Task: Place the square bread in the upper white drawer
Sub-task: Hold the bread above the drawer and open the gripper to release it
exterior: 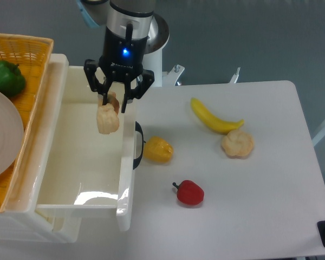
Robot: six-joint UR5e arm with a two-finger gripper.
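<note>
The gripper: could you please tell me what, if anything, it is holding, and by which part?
The gripper holds the square bread, caught at its upper end on one finger only, with the jaws open, so the loaf hangs below the fingers over the upper white drawer.

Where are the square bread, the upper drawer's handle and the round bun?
Square bread [107, 119], fixed camera: middle of the loaf hanging from the gripper [115, 101].
Drawer handle [138, 145], fixed camera: the dark loop's outer curve.
Round bun [238, 143], fixed camera: centre of its top.
</note>
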